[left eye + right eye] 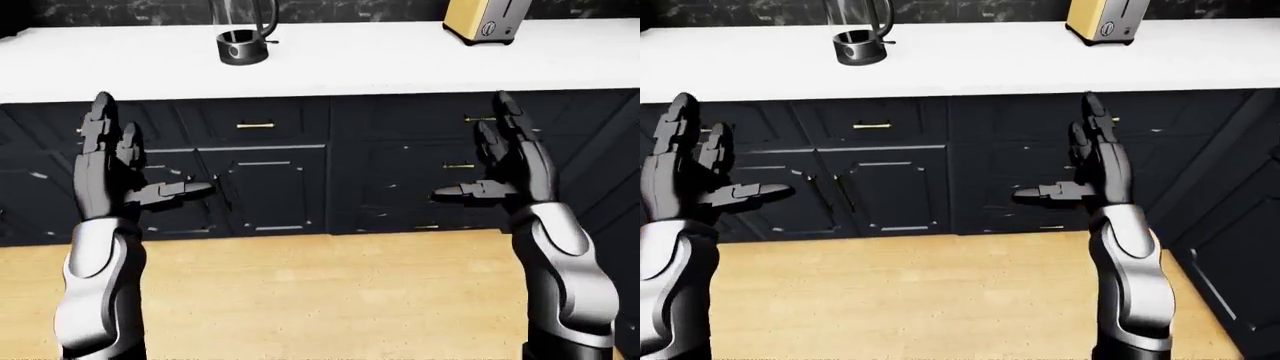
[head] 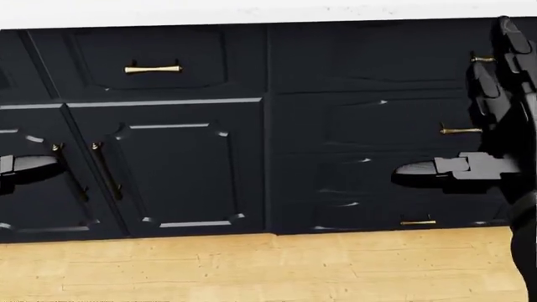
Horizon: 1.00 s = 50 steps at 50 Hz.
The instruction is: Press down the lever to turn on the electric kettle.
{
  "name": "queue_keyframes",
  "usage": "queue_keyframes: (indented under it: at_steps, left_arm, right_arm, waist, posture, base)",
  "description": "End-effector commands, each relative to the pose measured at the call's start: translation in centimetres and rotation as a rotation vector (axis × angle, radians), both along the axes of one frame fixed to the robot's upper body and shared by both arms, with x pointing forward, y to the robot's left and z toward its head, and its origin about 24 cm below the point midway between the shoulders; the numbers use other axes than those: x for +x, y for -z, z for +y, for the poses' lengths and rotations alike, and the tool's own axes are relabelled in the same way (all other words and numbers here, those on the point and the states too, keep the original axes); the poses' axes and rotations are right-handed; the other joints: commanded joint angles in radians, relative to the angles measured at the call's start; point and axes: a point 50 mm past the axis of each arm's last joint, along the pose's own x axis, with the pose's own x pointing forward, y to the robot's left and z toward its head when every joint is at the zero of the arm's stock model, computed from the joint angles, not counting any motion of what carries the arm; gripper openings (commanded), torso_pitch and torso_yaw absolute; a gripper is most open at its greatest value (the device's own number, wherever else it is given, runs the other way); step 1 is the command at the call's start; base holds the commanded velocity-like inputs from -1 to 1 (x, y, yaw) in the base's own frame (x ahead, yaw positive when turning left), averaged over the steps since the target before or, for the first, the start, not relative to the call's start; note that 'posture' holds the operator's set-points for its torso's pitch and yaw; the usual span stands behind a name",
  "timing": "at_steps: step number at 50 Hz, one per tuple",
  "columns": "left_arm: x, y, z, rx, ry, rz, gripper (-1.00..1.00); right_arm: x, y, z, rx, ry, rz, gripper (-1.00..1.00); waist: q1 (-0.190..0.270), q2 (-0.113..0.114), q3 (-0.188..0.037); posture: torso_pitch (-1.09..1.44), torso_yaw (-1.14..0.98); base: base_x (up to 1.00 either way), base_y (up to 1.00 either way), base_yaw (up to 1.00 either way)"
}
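Observation:
The electric kettle (image 1: 243, 36), a clear jug on a dark round base, stands on the white counter (image 1: 360, 64) at the top left of the left-eye view. Its lever is too small to make out. Both hands are raised well below and short of it, in front of the dark cabinets. My left hand (image 1: 140, 161) is open, fingers pointing up and thumb stretched to the right. My right hand (image 1: 475, 154) is open too, fingers up, thumb (image 2: 420, 168) pointing left. Neither hand holds or touches anything.
A yellow toaster (image 1: 487, 20) sits on the counter to the right of the kettle. Dark cabinet doors and drawers with brass handles (image 2: 153, 68) run under the counter. A wooden floor (image 1: 320, 292) lies between me and the cabinets.

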Motion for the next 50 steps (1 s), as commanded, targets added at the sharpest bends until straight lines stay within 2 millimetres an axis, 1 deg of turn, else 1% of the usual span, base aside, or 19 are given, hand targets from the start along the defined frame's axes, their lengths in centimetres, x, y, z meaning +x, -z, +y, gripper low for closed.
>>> queue_keyframes:
  at_steps: [1,9,19,23,24,26,27,33,36,37,39,40,41,42,43,45,46,48,50]
  left_arm:
    - [-0.4,-2.6,-0.2,0.019,0.015,-0.104,1.0]
    - [-0.3,-4.3,0.3,0.03,-0.007,-0.137,1.0]
    - [-0.8,-7.0,1.3,0.045,-0.042,-0.186,1.0]
    - [-0.9,-7.7,1.7,0.043,-0.055,-0.204,1.0]
    - [-1.0,-7.9,1.8,0.042,-0.058,-0.207,1.0]
    - [-1.0,-8.0,2.0,0.042,-0.063,-0.21,1.0]
    - [-1.0,-8.1,2.0,0.041,-0.065,-0.212,1.0]
    - [-1.2,-8.3,2.4,0.03,-0.078,-0.216,1.0]
    - [-1.2,-8.3,2.4,0.028,-0.081,-0.214,1.0]
    - [-1.2,-8.4,2.4,0.027,-0.081,-0.214,1.0]
    - [-1.2,-8.4,2.4,0.023,-0.08,-0.213,1.0]
    - [-1.2,-8.4,2.4,0.023,-0.08,-0.212,1.0]
    - [-1.2,-8.3,2.5,0.024,-0.081,-0.211,1.0]
    - [-1.2,-8.4,2.5,0.024,-0.082,-0.212,1.0]
    - [-1.2,-8.5,2.5,0.022,-0.083,-0.213,1.0]
    - [-1.3,-8.6,2.6,0.02,-0.084,-0.215,1.0]
    - [-1.3,-8.6,2.6,0.02,-0.084,-0.216,1.0]
    - [-1.3,-8.6,2.6,0.019,-0.085,-0.215,1.0]
    - [-1.3,-8.7,2.7,0.017,-0.086,-0.216,1.0]
  right_arm:
    - [-0.3,-2.3,0.3,-0.025,-0.018,-0.093,1.0]
    - [0.2,-5.1,0.2,-0.056,-0.022,-0.141,1.0]
    - [0.4,-7.4,0.4,-0.087,-0.036,-0.182,1.0]
    - [0.4,-7.9,0.4,-0.089,-0.046,-0.193,1.0]
    - [0.3,-8.1,0.4,-0.09,-0.049,-0.195,1.0]
    - [0.3,-8.1,0.4,-0.09,-0.052,-0.195,1.0]
    - [0.2,-8.2,0.4,-0.09,-0.054,-0.197,1.0]
    - [0.0,-8.8,0.3,-0.089,-0.058,-0.207,1.0]
    - [-0.1,-8.9,0.4,-0.089,-0.063,-0.209,1.0]
    - [-0.1,-9.0,0.3,-0.087,-0.062,-0.21,1.0]
    - [-0.2,-9.3,0.4,-0.087,-0.064,-0.213,1.0]
    - [-0.2,-9.3,0.4,-0.087,-0.064,-0.213,1.0]
    - [-0.2,-9.4,0.4,-0.087,-0.065,-0.214,1.0]
    - [-0.2,-9.4,0.4,-0.088,-0.066,-0.215,1.0]
    - [-0.3,-9.5,0.4,-0.088,-0.067,-0.216,1.0]
    - [-0.3,-9.7,0.5,-0.088,-0.07,-0.219,1.0]
    - [-0.3,-9.7,0.5,-0.088,-0.07,-0.219,1.0]
    - [-0.4,-9.8,0.5,-0.091,-0.071,-0.222,1.0]
    - [-0.4,-9.9,0.5,-0.09,-0.072,-0.223,1.0]
  waist:
    - [0.0,0.002,-0.021]
    - [0.0,0.002,-0.019]
    - [-0.002,0.004,-0.016]
    - [-0.001,0.005,-0.014]
    - [-0.003,0.01,-0.032]
    - [-0.003,0.012,-0.009]
    - [-0.003,0.011,-0.004]
    - [-0.005,0.002,0.0]
    - [-0.007,0.015,0.0]
    - [-0.008,0.024,0.0]
    - [-0.004,0.057,0.005]
    - [-0.009,0.061,0.005]
    - [-0.009,0.049,0.001]
    - [-0.005,0.048,-0.001]
    - [-0.005,0.055,0.0]
    - [-0.001,0.049,-0.006]
    - [0.0,0.041,-0.008]
    - [0.004,0.021,-0.001]
    - [0.008,-0.007,0.005]
  posture:
    - [0.0,0.0]
    - [0.0,0.0]
    - [0.0,0.0]
    - [0.0,0.0]
    - [0.0,0.0]
    - [0.0,0.0]
    - [0.0,0.0]
    - [0.0,0.0]
    - [0.0,0.0]
    - [0.0,0.0]
    - [0.0,0.0]
    - [0.0,0.0]
    - [0.0,0.0]
    - [0.0,0.0]
    - [0.0,0.0]
    - [0.0,0.0]
    - [0.0,0.0]
    - [0.0,0.0]
    - [0.0,0.0]
  base:
    - [0.0,0.0,0.0]
    - [0.0,0.0,0.0]
    - [0.0,0.0,0.0]
    - [0.01,0.0,0.0]
    - [0.08,0.0,0.0]
    - [0.13,0.0,0.0]
    - [0.12,0.0,0.0]
    - [0.14,0.0,0.0]
    - [0.14,0.0,0.0]
    - [0.14,0.0,0.0]
    - [0.14,0.0,0.0]
    - [0.14,0.0,0.0]
    - [0.14,0.0,0.0]
    - [0.14,0.0,0.0]
    - [0.14,0.0,0.0]
    - [0.14,0.0,0.0]
    - [0.14,0.0,0.0]
    - [0.14,0.0,0.0]
    - [0.14,0.0,0.0]
